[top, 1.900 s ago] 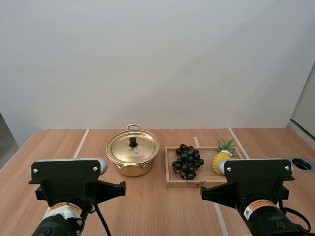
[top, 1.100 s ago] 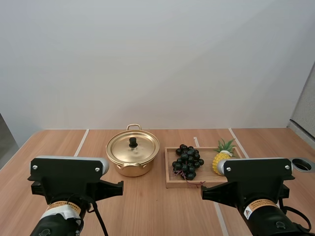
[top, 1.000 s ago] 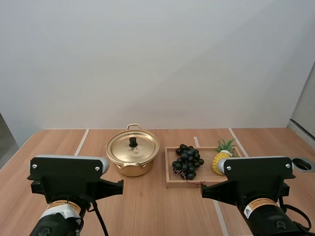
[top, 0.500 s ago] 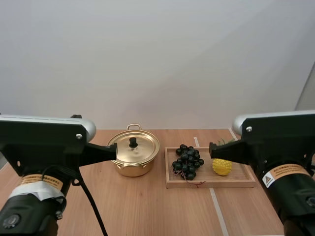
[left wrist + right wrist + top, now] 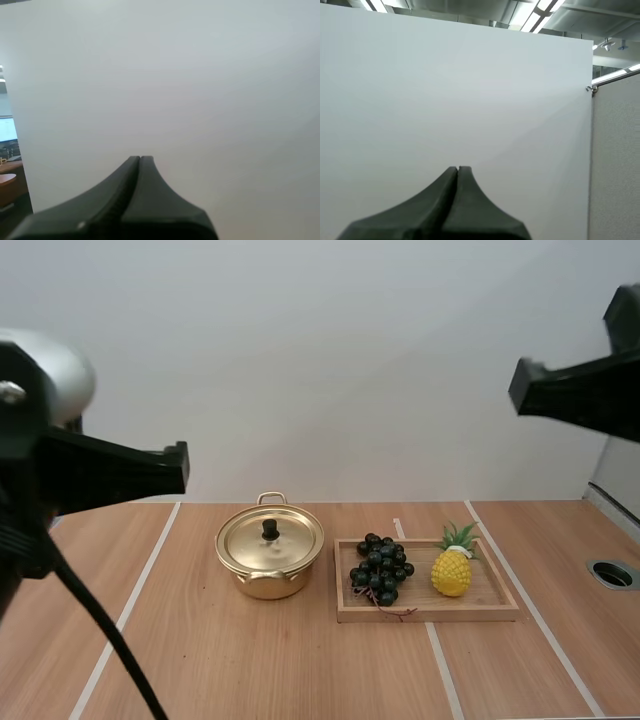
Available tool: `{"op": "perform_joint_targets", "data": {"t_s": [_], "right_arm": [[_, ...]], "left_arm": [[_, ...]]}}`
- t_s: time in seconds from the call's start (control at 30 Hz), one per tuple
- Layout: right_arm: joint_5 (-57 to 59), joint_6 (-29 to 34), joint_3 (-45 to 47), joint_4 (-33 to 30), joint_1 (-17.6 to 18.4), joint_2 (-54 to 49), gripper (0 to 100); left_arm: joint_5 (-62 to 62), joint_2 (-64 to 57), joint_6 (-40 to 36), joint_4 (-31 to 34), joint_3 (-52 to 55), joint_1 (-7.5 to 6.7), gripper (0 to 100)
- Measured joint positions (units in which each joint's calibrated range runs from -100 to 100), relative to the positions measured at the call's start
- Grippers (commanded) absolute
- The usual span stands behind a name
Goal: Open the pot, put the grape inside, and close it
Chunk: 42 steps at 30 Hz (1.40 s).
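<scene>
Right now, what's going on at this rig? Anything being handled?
Nothing is held. The left gripper and the right gripper are both shut on nothing, up off the table. The gold pot has its lid on. The grapes lie on the wooden tray to the pot's right, beside a pineapple. No step has begun.

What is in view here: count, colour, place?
Round gold metal pot: one, gold, on the table, left of the tray.
Gold lid with black knob: one, closed on the pot.
Bunch of dark grapes: one, near-black, tray's left half.
Small yellow pineapple: one, green-leaved, tray's right half.
Shallow wooden tray: one, light wood, right of the pot.
Wooden table: one, brown with white lines.
Round hole: one, grey-rimmed, table's right edge.
Left gripper: one, black, fingers together.
Right gripper: one, black, fingers together.
</scene>
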Motion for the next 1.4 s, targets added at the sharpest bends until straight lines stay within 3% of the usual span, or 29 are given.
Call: {"op": "perform_joint_targets", "data": {"t_s": [0.23, 0.5, 0.97, 1.13, 1.33, 1.4], "right_arm": [[7.18, 0.0, -12.03, 0.0, 0.0, 0.01, 0], [8.44, 0.0, -14.47, 0.0, 0.0, 3.7, 0], [6.0, -0.37, -14.47, 0.0, 0.0, 25.29, 0], [5.83, -8.17, -14.47, 0.0, 0.0, 31.54, 0], [5.83, -12.61, -14.47, 0.0, 0.0, 38.18, 0], [5.83, -13.26, -14.47, 0.0, 0.0, 39.91, 0]], "left_arm": [[11.52, 0.0, 1.9, 0.09, -9.41, 0.88, 0], [9.56, 1.57, 2.09, 0.09, -10.57, 0.87, 0], [6.26, 28.49, 2.89, -2.79, -20.29, 0.87, 0], [5.54, 37.43, 7.39, -4.22, -22.02, 0.87, 0], [3.9, 44.48, 17.22, -12.58, -22.17, 0.87, 0], [4.33, 46.38, 18.7, -14.52, -22.17, 0.87, 5]]}}
